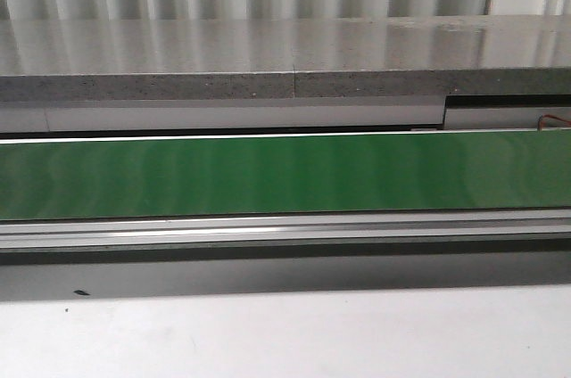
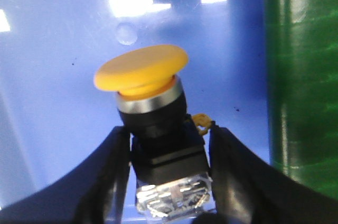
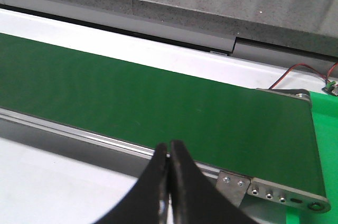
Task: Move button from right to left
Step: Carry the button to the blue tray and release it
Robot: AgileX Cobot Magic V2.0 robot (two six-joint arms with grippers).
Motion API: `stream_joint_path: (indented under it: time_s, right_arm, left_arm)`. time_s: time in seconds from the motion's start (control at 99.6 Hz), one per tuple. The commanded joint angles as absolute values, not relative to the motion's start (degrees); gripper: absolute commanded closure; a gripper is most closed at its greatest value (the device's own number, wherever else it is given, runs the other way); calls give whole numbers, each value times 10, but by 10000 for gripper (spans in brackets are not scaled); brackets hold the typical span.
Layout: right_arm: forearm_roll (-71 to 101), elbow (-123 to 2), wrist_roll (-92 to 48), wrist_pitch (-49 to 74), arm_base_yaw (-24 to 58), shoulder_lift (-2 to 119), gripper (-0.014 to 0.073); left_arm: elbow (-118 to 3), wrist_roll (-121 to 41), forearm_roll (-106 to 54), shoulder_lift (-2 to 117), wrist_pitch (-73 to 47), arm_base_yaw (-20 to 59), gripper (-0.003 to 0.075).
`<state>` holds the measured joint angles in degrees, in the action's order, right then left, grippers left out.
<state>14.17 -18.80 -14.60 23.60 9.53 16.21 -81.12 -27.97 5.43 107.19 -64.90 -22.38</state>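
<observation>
We see the left tool (image 2: 169,176) clenched on the push-button with its round yellow mushroom cap (image 2: 153,108), black fingers (image 2: 105,182) pinching the boxy block below the collar, over a glossy blue plastic surface (image 2: 58,55) beside the green conveyor belt (image 2: 303,76). We judge it light, rigid, its smooth cap slippery; the flat-sided block is the safer hold. Only the left wrist view shows it; the front view shows bare belt, the right wrist view the right tool (image 3: 169,155) pressed closed, empty, near the belt's end.
</observation>
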Motion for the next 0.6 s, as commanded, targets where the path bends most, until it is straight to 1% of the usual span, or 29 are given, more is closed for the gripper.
stream_joint_path:
  time_s: [0.0, 0.181, 0.281, 0.351, 0.472, 0.502, 0.542, 0.592]
  right_arm:
    - [145, -201, -150, 190, 95, 166, 662]
    - [145, -201, -150, 190, 95, 166, 662]
    - [145, -201, -150, 190, 95, 166, 662]
    - [145, -201, -150, 190, 95, 166, 662]
    - [145, -201, -150, 190, 95, 166, 662]
    - [145, -201, -150, 190, 95, 166, 662]
    - [145, -201, -150, 190, 95, 166, 662]
    - [145, -201, -150, 190, 95, 166, 662]
  left_arm:
    - [-810, -290, 61, 1042, -604, -226, 633]
    - [-804, -290, 59, 1063, -599, -226, 628]
    - [-804, -290, 59, 1082, -604, -226, 581]
    - [-804, -290, 59, 1087, -605, -226, 516]
    - [-806, -290, 60, 1087, -601, -226, 342]
    - [-809, -290, 60, 1087, -602, -226, 309]
    - [-811, -289, 60, 1087, -603, -226, 277]
    - [-815, -289, 60, 1087, -608, -226, 272]
